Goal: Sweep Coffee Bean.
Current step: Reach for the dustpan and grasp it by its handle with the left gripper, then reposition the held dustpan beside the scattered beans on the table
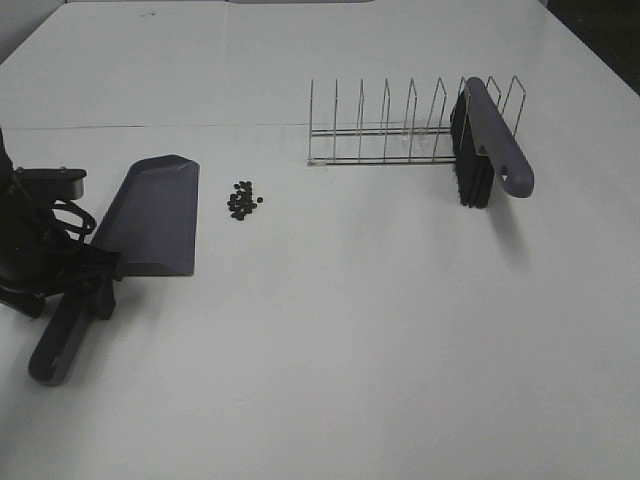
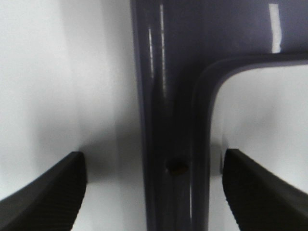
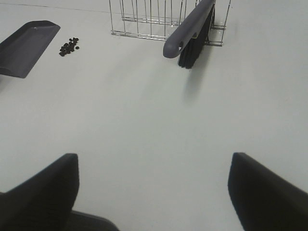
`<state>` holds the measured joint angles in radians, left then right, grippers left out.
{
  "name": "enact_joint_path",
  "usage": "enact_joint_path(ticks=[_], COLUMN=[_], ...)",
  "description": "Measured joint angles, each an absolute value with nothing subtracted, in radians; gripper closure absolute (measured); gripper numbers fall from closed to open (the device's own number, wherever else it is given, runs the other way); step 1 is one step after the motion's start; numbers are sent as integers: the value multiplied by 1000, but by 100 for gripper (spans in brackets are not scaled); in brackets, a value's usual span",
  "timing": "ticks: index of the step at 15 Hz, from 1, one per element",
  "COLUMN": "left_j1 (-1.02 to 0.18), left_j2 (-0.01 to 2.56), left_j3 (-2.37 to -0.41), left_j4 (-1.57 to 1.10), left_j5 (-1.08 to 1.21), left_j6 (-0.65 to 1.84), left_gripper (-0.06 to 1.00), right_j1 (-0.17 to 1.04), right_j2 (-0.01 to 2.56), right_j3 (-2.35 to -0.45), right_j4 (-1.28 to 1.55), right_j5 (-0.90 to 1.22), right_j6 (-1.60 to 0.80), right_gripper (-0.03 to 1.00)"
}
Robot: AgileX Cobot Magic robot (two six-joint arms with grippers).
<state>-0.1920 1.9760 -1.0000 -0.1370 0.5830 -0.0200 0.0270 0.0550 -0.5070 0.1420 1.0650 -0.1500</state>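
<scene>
so the little pile of dark brown coffee beans (image 1: 243, 200) sat on the white desk (image 1: 350, 330) just right of the grey-purple plastic dustpan (image 1: 150, 215), left fingers (image 2: 48, 192) spread wide either side of its handle without touching it, right fingers (image 3: 43, 192) wide apart too and gripping nothing, and the grey-handled black-bristle brush (image 1: 495, 135) was propped in the far metal wire rack (image 1: 385, 130)

up close the dustpan (image 2: 173, 120) handle was blurred and cut off by the picture's edges; my right gripper (image 3: 154, 155) showed only fingertips, the rest cut off; the coffee beans (image 1: 243, 201) were too small to count
</scene>
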Motion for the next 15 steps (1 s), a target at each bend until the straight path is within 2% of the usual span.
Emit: enact_joint_path(ticks=[2, 3, 5, 10, 15], left_j1=[-192, -192, -192, -192, -192], left_j2=[1982, 1982, 1982, 1986, 1815], left_j3=[-1006, -1006, -1008, -1036, -1038], left_j4=[-129, -129, -130, -132, -131], left_j5=[580, 578, 585, 630, 646], left_j6=[-20, -29, -46, -99, -102], left_gripper=[30, 48, 64, 62, 62], right_j1=[27, 27, 27, 27, 27], right_j2=[55, 55, 55, 55, 58], right_j3=[-507, -507, -507, -507, -507], right_j4=[142, 142, 142, 142, 142], right_j5=[1065, 1065, 1065, 1065, 1065], right_j6=[-150, -150, -150, -150, -150], right_gripper=[25, 25, 25, 25, 25])
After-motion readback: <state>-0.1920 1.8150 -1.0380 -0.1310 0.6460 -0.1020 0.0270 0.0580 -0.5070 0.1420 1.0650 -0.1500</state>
